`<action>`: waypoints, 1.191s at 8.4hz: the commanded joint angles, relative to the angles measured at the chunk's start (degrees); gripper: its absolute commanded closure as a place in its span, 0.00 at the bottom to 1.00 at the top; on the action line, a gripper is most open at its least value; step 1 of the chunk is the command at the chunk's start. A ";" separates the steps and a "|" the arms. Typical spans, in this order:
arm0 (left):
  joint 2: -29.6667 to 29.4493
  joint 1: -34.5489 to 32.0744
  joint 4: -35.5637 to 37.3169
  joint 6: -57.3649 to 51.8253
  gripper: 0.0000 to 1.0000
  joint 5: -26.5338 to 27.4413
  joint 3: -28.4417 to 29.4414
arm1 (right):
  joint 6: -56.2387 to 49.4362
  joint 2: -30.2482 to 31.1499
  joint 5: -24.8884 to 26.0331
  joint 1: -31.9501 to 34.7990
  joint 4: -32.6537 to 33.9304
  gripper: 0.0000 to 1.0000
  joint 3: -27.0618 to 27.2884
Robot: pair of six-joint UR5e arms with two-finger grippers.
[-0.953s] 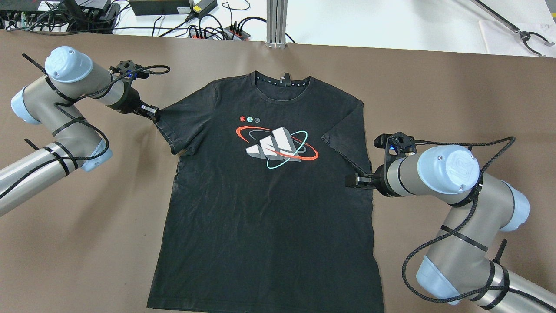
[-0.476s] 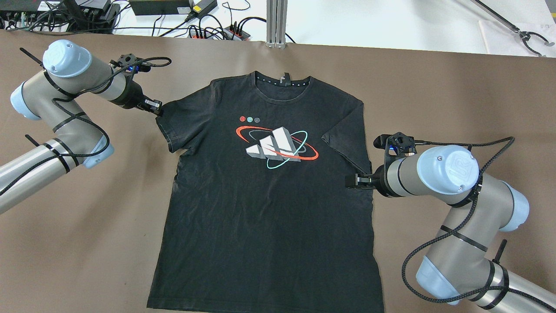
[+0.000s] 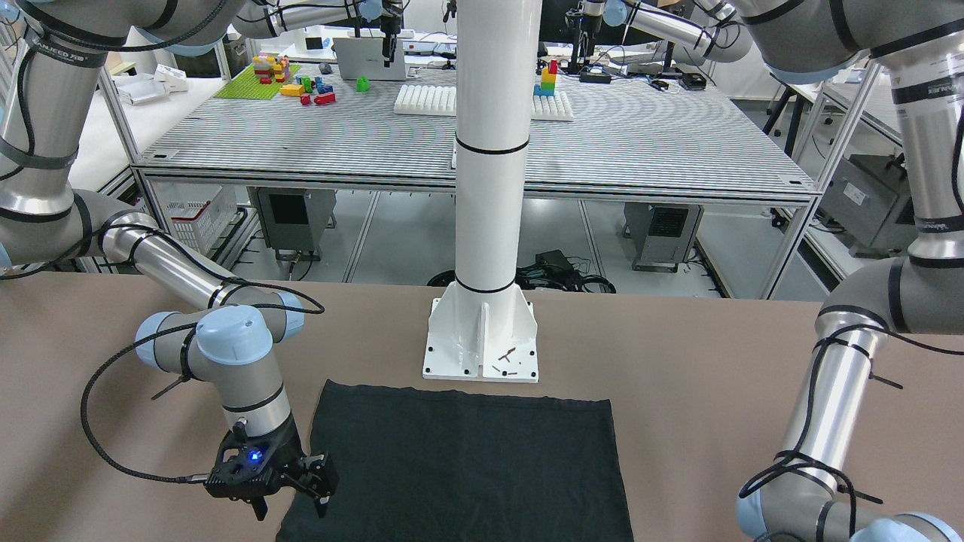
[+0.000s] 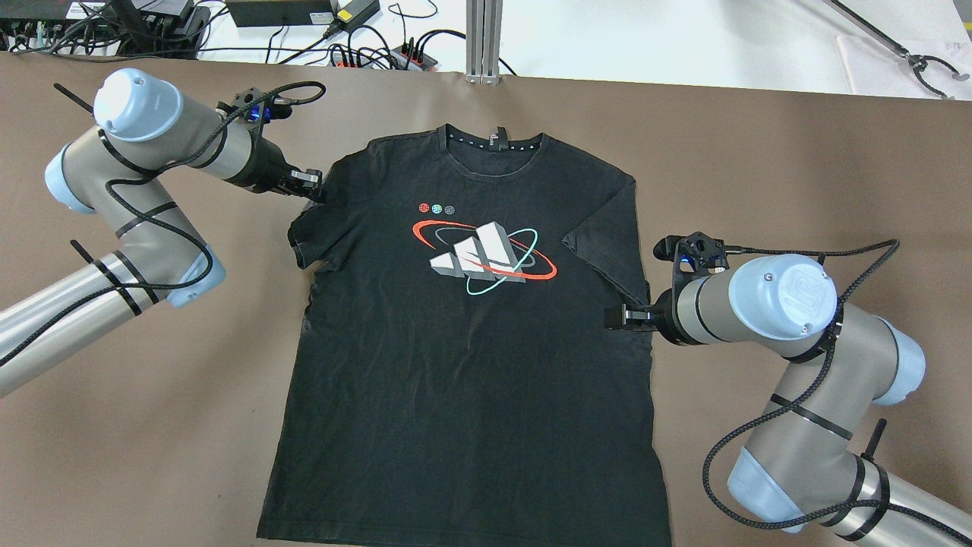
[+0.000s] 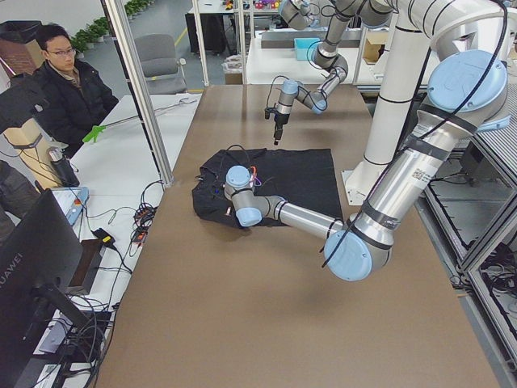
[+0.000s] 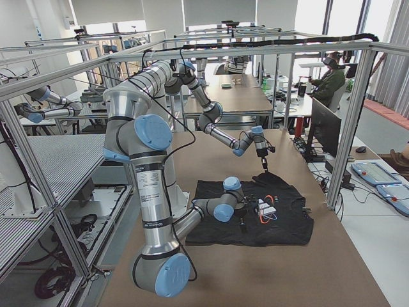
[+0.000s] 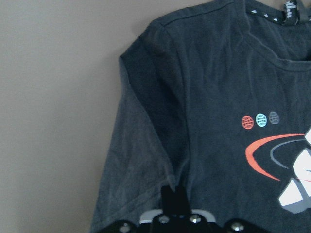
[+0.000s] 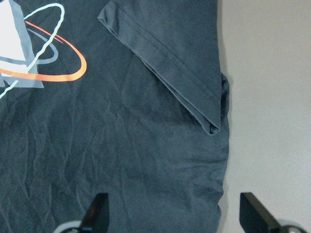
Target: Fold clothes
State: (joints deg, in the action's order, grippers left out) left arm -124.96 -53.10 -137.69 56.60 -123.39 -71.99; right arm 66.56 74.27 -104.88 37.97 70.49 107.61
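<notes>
The clothes are a black T-shirt (image 4: 456,357) with a white, red and teal chest print, lying flat and face up on the brown table. My left gripper (image 4: 311,183) is shut on the edge of the shirt's left sleeve (image 4: 313,228), holding it near the shoulder; the left wrist view shows the sleeve (image 7: 141,160) bunched under the fingers. My right gripper (image 4: 612,315) hovers open over the shirt's right side, its fingers (image 8: 98,211) spread wide above the fabric. The right sleeve (image 4: 604,243) lies folded in over the body.
A white pole with a base plate (image 3: 482,348) stands at the shirt's hem. Cables and power strips (image 4: 357,53) lie beyond the collar on a white bench. A person (image 5: 69,85) sits at the side. Brown table (image 4: 759,167) surrounds the shirt.
My left gripper has moved right and towards the shirt's shoulder, and has closed on the left sleeve and lifted it a little. The right arm has not moved.
</notes>
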 commanded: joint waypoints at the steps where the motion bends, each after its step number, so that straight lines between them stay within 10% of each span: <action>1: -3.78 5.00 0.49 5.79 1.00 6.46 0.26 | -0.11 0.17 0.03 0.00 0.00 0.06 -0.12; 10: -11.45 9.41 0.32 9.41 1.00 14.32 9.41 | -0.38 -0.01 1.17 0.00 -0.09 0.06 -2.23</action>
State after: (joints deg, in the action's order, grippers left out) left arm -135.93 -43.80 -137.35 65.93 -109.16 -63.22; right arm 66.24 74.19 -103.75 37.89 70.36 105.42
